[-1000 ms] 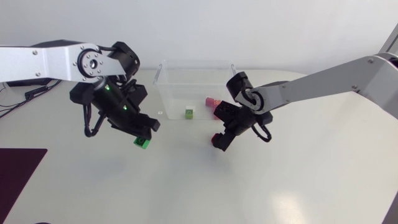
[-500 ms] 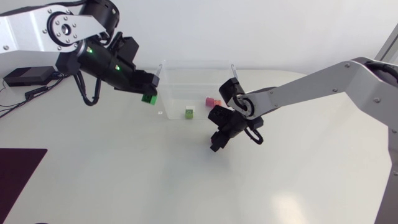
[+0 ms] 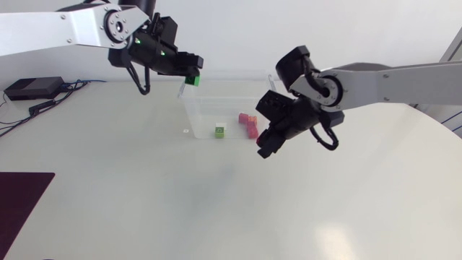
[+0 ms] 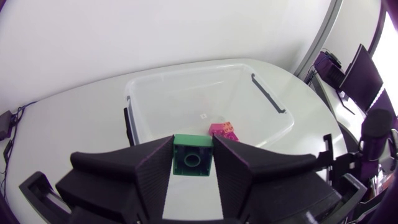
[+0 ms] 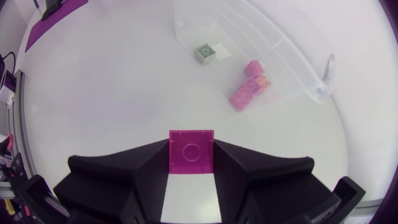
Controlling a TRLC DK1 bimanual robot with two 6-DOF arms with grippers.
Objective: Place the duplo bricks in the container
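Observation:
My left gripper (image 3: 189,76) is shut on a green brick (image 3: 192,80) and hangs over the left rim of the clear container (image 3: 229,75). In the left wrist view the green brick (image 4: 192,157) sits with its hollow underside toward the camera between the fingers (image 4: 146,168), with the container (image 4: 274,103) below and ahead. A small green brick (image 3: 220,131) and a cluster of pink bricks (image 3: 247,123) lie inside. My right gripper (image 3: 265,149) hangs above the table just in front of the container's right corner. It is shut on a magenta brick (image 5: 191,151), seen between its fingers in the right wrist view.
A black box (image 3: 27,88) with cables lies at the table's far left. A dark purple mat (image 3: 20,204) covers the front left corner. White table surface (image 3: 216,209) stretches in front of the container.
My left arm carried the green brick up and right, to the container's rim. My right gripper shut on the magenta brick and lifted it off the table.

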